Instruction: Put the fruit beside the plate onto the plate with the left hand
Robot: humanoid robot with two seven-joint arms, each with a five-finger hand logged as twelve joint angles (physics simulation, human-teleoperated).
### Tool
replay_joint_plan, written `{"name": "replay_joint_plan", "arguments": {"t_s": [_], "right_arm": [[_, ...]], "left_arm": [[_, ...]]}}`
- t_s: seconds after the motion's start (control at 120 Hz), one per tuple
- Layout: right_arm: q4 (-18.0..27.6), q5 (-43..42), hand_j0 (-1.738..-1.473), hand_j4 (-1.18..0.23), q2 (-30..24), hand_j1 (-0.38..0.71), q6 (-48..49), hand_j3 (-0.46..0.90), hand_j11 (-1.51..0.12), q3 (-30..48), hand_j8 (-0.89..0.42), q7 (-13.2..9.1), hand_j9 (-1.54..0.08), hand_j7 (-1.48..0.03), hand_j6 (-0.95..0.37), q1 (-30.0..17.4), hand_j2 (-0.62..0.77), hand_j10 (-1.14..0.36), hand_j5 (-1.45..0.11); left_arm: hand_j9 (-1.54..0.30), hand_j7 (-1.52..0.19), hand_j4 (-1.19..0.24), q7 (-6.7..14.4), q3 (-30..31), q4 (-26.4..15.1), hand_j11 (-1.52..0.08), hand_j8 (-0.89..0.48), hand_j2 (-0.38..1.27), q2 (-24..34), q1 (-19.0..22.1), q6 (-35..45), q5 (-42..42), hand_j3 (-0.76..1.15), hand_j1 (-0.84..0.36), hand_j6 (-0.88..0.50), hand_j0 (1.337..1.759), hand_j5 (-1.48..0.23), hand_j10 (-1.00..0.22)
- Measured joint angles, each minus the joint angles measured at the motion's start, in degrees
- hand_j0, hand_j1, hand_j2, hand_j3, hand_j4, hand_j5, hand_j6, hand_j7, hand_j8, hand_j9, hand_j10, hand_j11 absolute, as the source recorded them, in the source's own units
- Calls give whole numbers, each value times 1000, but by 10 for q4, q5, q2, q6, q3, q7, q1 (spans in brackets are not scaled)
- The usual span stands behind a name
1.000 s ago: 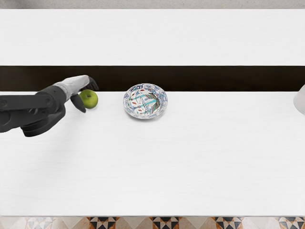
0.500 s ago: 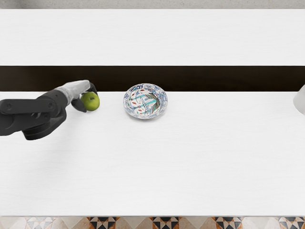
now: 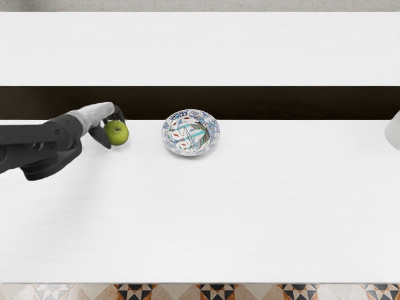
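Observation:
A green apple [image 3: 117,133] sits on the white table [image 3: 206,212], near its far edge and left of the plate. The patterned blue-and-white plate [image 3: 191,132] holds nothing. My left hand [image 3: 112,129] reaches in from the left and wraps the apple: dark fingers [image 3: 117,114] curl over its far side, and the thumb presses its near left side. The apple still rests on the table. Only a pale sliver of an object shows at the right edge, my right arm out of sight.
A dark gap [image 3: 250,103] runs behind the table's far edge, with a second white surface [image 3: 200,50] beyond it. Patterned floor tiles [image 3: 219,292] show below the table's near edge.
The left hand has drawn in tighter around the apple, its fingers closing over the far side. The apple shifted slightly toward me. The plate has not moved.

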Motion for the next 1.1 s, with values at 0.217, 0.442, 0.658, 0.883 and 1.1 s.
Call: {"name": "replay_joint_plan", "arguments": {"t_s": [0.217, 0.442, 0.658, 0.883, 1.1], "right_arm": [[0, 0, -1658, -33, 0, -310, 0, 0, -43, 0, -33, 0, -43, -43, -33, 0, -7, -33, -43], [0, 0, -1658, -33, 0, -310, 0, 0, -43, 0, -33, 0, -43, -43, -33, 0, -7, -33, -43], [0, 0, -1658, -33, 0, -310, 0, 0, -43, 0, -33, 0, -43, -43, -33, 0, -7, -33, -43], [0, 0, -1658, -33, 0, -310, 0, 0, -43, 0, -33, 0, -43, -43, -33, 0, -7, -33, -43], [0, 0, -1658, -33, 0, -310, 0, 0, -43, 0, -33, 0, -43, -43, -33, 0, -7, -33, -43]], "left_arm": [[-834, -830, -469, 0, -91, -13, -835, -585, 256, 33, 29, -58, -1, 0, -289, -415, 1655, -829, -621], [-831, -823, -459, 0, -204, -14, -833, -584, 279, 45, 46, -137, -2, 0, -294, -415, 1656, -831, -619], [-822, -812, -455, 0, -266, -14, -823, -585, 295, 27, 51, -166, -4, 0, -302, -415, 1657, -827, -617], [-817, -810, -498, 0, -277, 31, -817, -605, 369, -43, 39, -169, -5, 0, -303, -450, 1657, -817, -618], [-811, -806, -513, -1, -264, 113, -812, -620, 350, -106, 18, -169, -3, 0, -284, -464, 1657, -799, -612]]}}
